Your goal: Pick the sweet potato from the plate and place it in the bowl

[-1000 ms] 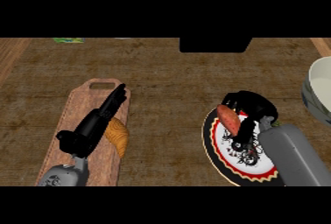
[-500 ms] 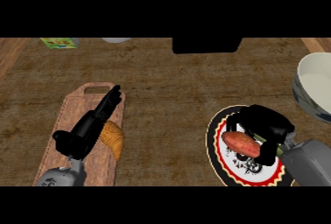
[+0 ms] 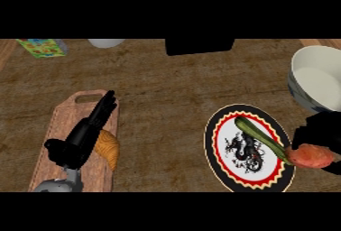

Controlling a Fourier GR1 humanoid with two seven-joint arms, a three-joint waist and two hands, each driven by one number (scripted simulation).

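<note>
The black right hand (image 3: 325, 135) is curled round the one orange-red sweet potato (image 3: 311, 156), holding it up at the right rim of the one round black-and-red plate (image 3: 223, 169) (one green stick (image 3: 261, 139) lies there), likely to carry it to the one white bowl (image 3: 303, 92) nearby. The black left hand (image 3: 85, 135), fingers straight, rests on one brown wooden board (image 3: 47, 158) beside one tan bread piece (image 3: 108, 149).

The sweet potato (image 3: 311, 156) is a reddish-orange lump sitting over the right rim of the plate (image 3: 223, 167), with black fingers curled behind it. Plate's round, black rim, red zigzag ring, white middle with a dark dragon print. The bowl (image 3: 313, 79) is white inside, open side up, just beyond the plate at the right edge.
</note>
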